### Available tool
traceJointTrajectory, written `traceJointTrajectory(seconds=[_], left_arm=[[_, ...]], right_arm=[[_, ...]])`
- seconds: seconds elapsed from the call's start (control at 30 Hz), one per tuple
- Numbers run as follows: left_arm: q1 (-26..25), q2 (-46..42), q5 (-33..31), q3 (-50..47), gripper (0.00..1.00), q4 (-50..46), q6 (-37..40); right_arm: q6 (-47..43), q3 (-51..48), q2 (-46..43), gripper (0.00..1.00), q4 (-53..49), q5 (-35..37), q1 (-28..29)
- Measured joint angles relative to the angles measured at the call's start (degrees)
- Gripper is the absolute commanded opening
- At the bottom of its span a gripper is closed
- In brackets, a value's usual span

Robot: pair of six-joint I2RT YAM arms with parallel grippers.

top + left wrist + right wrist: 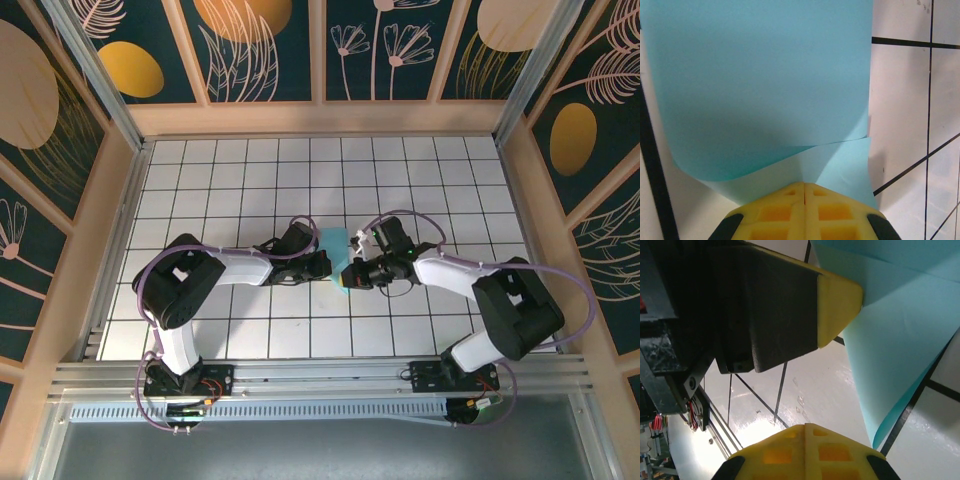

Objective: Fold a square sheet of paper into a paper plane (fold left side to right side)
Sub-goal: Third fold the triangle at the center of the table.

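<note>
Two robot arms meet at the middle of a white grid-tiled desk [250, 180], the square sheet of paper [335, 245] between their jaws. From the overhead camera the cyan sheet shows as a narrow strip. Its long axis runs from the far side of the desk toward the arms' bases, and its near end is tucked between the two grippers.

The left gripper [804, 192] has its yellow-tipped jaws closed. Its wrist camera shows the tips set against the sheet's paler lower layer, while a shaded upper layer curls over from a soft bend on the left of that view and is not pressed flat. Whether the jaws pinch the paper or only touch it cannot be told.

The right gripper [805, 432] also has its jaws closed, with nothing between them. It hangs over bare tile just beside one corner of the sheet. In its wrist view the other arm's yellow tip meets the paper's edge, and the paper spreads away to the right.
</note>
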Motion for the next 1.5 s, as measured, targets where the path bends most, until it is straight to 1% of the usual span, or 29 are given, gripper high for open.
traceJointTrajectory(seconds=[0.23,0.47,0.67,0.9,0.97,1.07,1.13,1.27,1.37,1.5], left_arm=[[0.0,0.0,0.0,0.0,0.0,0.0,0.0],[0.0,0.1,0.0,0.3,0.0,-0.2,0.0],[0.0,0.1,0.0,0.5,0.01,-0.4,0.0],[0.0,0.1,-0.2,1.6,0.07,-2.4,0.0],[0.0,-0.4,-0.7,1.8,0.08,-2.7,0.0],[0.0,-2.4,-1.2,1.7,0.05,-2.5,0.0],[0.0,-4.2,-1.2,0.5,0.02,-0.8,-0.1],[0.0,-7.6,0.0,-4.9,0.0,6.0,-1.4],[-0.1,-7.8,1.8,-9.2,0.0,12.1,-3.5],[-0.4,-7.8,3.1,-11.1,0.0,16.0,-5.2]], right_arm=[[1.2,0.0,4.5,0.0,1.9,1.9,0.0],[1.4,0.0,7.1,0.0,1.9,4.4,0.0],[1.4,0.0,8.0,0.0,1.9,5.5,0.0],[1.4,0.0,8.1,0.0,1.9,5.9,0.2],[1.4,0.0,8.1,0.0,1.9,6.2,0.2],[1.4,0.1,8.1,0.0,1.7,6.4,0.3],[1.4,0.2,8.1,0.0,1.4,6.7,0.4],[1.4,0.7,8.1,0.0,0.6,7.4,0.7],[1.4,1.0,8.1,0.0,0.0,8.0,0.8],[1.4,1.2,8.1,0.0,-0.2,8.6,1.1]])
